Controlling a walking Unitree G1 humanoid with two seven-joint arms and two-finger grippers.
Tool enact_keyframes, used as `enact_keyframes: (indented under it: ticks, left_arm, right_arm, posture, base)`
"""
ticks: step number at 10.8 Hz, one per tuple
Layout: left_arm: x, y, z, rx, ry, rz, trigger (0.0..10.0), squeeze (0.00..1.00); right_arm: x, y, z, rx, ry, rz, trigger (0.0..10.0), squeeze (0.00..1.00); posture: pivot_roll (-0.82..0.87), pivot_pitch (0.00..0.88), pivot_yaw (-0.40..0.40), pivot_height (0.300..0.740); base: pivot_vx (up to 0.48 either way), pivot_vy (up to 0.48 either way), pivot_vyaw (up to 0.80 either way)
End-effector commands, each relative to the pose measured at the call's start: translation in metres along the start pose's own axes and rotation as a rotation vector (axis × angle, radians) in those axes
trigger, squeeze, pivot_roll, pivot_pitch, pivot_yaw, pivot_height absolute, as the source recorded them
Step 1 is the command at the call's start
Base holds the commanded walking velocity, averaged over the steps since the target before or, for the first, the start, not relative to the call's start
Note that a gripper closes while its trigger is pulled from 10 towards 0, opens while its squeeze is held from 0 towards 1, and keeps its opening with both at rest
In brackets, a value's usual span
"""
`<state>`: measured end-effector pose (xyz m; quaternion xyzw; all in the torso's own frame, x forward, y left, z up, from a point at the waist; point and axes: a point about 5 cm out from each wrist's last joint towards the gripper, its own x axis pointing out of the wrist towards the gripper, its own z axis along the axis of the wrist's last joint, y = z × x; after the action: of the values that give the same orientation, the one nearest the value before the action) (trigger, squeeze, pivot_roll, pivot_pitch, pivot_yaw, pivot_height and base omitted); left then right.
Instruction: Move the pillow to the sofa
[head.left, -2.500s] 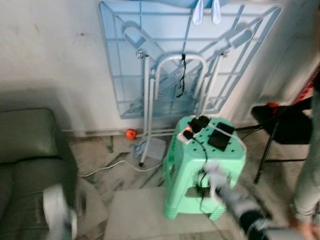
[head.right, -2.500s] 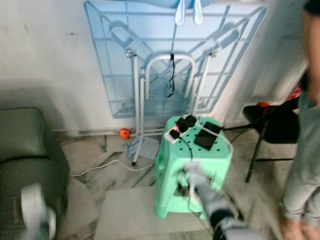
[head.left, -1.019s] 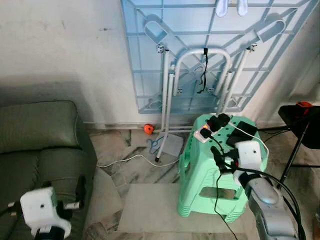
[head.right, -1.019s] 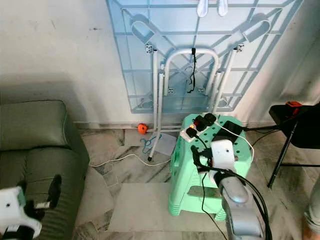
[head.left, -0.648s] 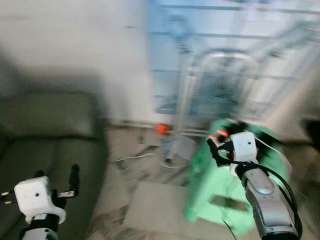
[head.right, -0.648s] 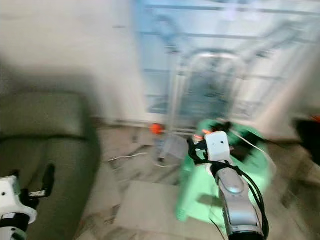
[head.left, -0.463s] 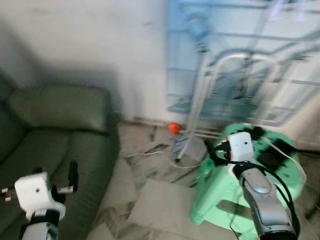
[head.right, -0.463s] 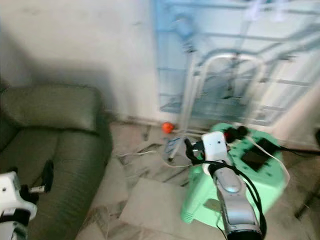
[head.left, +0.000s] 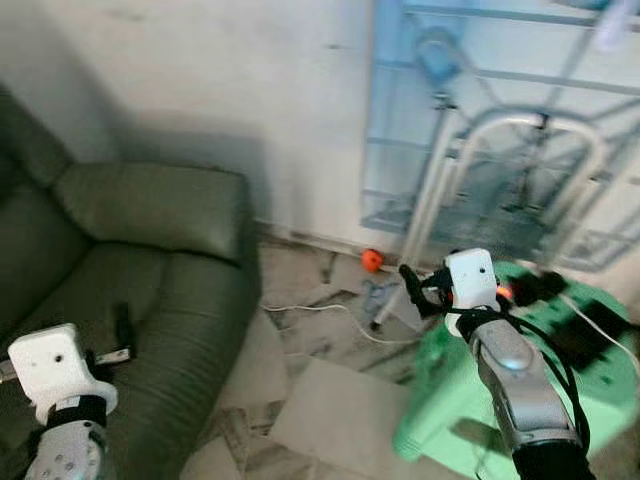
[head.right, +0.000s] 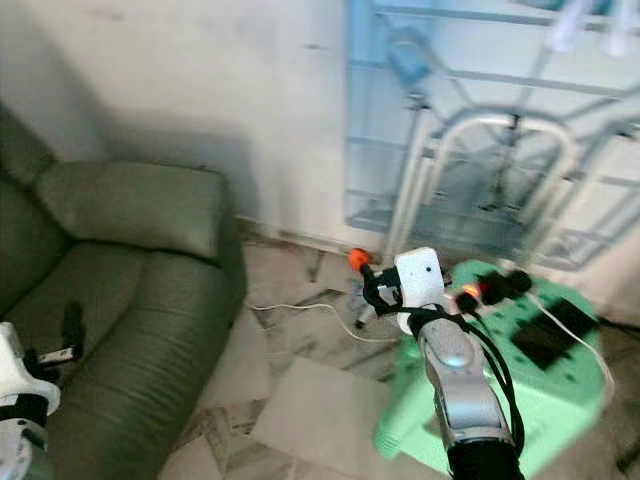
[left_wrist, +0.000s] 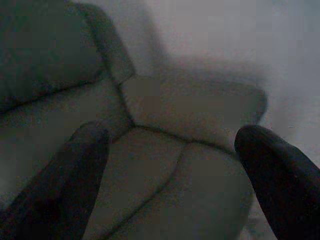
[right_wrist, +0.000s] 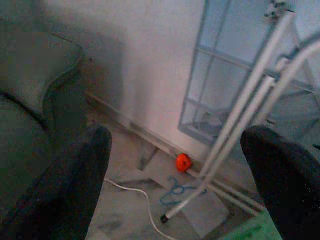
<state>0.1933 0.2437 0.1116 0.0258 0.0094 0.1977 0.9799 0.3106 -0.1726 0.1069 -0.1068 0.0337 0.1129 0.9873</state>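
A dark green leather sofa (head.left: 150, 270) stands at the left against the white wall, its armrest (head.left: 160, 205) nearest the wall. My left gripper (head.left: 118, 335) hangs over the sofa seat, low on the left. In the left wrist view the left gripper (left_wrist: 170, 135) is open, with the sofa cushions (left_wrist: 190, 110) between its fingers. My right gripper (head.left: 412, 288) is raised mid-scene, above the floor beside the stool. Seen from the right wrist, the right gripper (right_wrist: 177, 135) is open with nothing in it.
A mint-green plastic stool (head.left: 560, 390) carrying a power strip and cables stands at the right. A folded blue table with white legs (head.left: 500, 130) leans on the wall. An orange ball (head.left: 372, 260), a white cable (head.left: 320, 310) and a pale floor mat (head.left: 340, 410) lie on the marble floor.
The camera has swung left, so the sofa takes up more of the view and the stool sits further right. Both arms have come up from low down.
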Motion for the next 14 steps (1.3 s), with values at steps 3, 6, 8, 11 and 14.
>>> enact_keyframes:
  ticks: [3,6,8,11,14]
  left_arm:
    - [-0.004,-0.002,-0.001,-0.017,0.032,-0.044,10.0,0.0]
    - [-0.002,0.005,0.001,0.048,0.04,0.039,10.0,0.0]
    - [-0.001,0.01,0.002,0.062,0.038,0.087,10.0,0.0]
    - [-0.002,0.005,0.003,0.042,0.022,0.097,10.0,0.0]
    - [0.002,0.013,0.003,0.092,0.03,0.138,10.0,0.0]
  right_arm:
    - [0.002,0.002,0.002,-0.009,-0.019,0.02,10.0,0.0]
    - [0.007,0.007,0.01,-0.03,-0.055,0.048,10.0,0.0]
    - [0.012,0.008,0.014,-0.035,-0.068,0.056,10.0,0.0]
    - [0.013,0.008,0.014,-0.037,-0.074,0.059,10.0,0.0]
    - [0.014,0.01,0.016,-0.03,-0.085,0.059,10.0,0.0]
  posture:
    - [-0.14,0.045,0.038,0.74]
    - [-0.14,0.05,0.039,0.74]
    - [-0.14,0.052,0.035,0.74]
    - [-0.14,0.056,0.039,0.74]
    - [-0.15,0.06,0.045,0.74]
  base:
    - [0.0,0.0,0.8]
    - [0.0,0.0,0.8]
    - [0.0,0.0,0.8]
    - [0.0,0.0,0.8]
    - [0.0,0.0,0.8]
